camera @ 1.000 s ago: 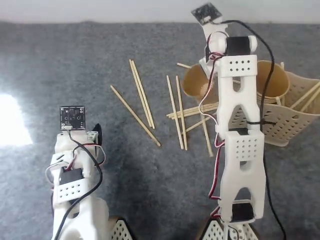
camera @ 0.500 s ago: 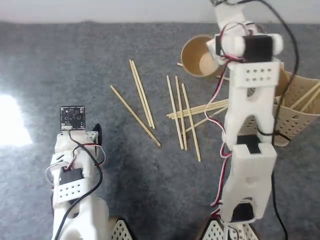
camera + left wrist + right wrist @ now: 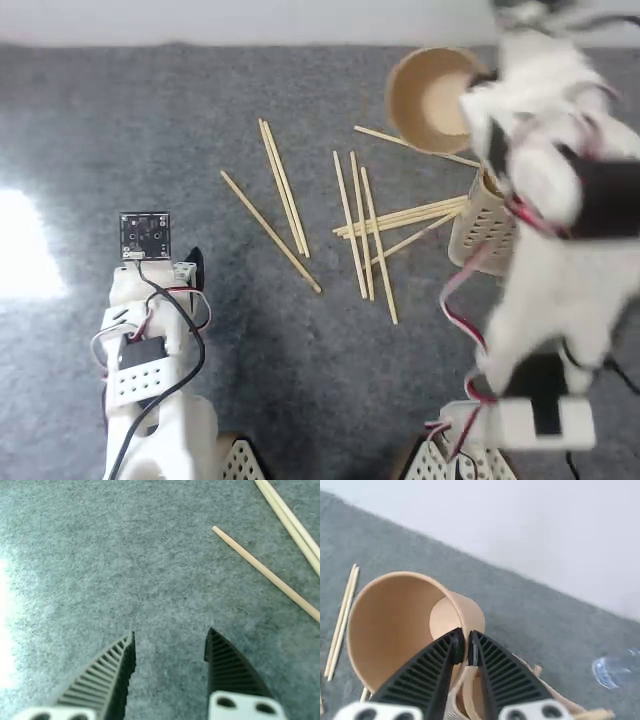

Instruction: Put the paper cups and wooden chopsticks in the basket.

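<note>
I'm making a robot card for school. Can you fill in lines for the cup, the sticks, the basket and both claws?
Cup: brown paper cup, tipped on its side, pinched by its wall
Right gripper: shut on the cup
Left gripper: open, holding nothing, over the grey carpet
Sticks: pale wooden chopsticks, scattered on the carpet
Basket: beige slotted plastic basket, partly hidden behind the right arm

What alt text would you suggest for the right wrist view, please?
The right gripper pinches the side of a tan paper cup whose open mouth faces the camera. Around it are grey carpet, several chopsticks and part of a basket, with a pale wall behind.
</note>
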Controlling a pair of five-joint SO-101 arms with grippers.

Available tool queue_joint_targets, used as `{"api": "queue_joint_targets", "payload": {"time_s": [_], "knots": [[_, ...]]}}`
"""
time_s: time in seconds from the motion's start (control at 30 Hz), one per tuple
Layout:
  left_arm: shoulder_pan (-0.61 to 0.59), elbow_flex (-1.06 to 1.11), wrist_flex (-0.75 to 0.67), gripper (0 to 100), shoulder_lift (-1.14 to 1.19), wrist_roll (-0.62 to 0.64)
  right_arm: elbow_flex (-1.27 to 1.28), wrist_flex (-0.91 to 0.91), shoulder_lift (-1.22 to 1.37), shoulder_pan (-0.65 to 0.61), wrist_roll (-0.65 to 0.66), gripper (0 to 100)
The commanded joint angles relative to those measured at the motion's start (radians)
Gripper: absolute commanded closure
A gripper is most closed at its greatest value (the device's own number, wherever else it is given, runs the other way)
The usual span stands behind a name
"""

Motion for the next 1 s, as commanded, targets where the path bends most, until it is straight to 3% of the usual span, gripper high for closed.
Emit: {"api": "queue_joint_targets", "payload": {"time_s": [0.0,0.2,0.63,0.8,0.97], "knots": [[0.008,-0.002,-0.021,79,-0.017,-0.009,0.061,0.042,-0.148,0.073,-0.025,99.2],[0.008,-0.002,-0.02,79,-0.015,-0.009,0.249,0.039,-0.243,0.137,-0.021,99.2],[0.009,0.007,-0.021,79,-0.017,-0.009,0.259,0.019,-0.203,0.32,-0.021,99.2],[0.028,0.01,-0.023,79,-0.017,-0.009,0.255,0.035,-0.111,0.321,-0.032,99.1],[0.028,0.01,-0.023,79,-0.017,-0.009,0.255,0.033,-0.107,0.229,-0.058,99.1]]}}
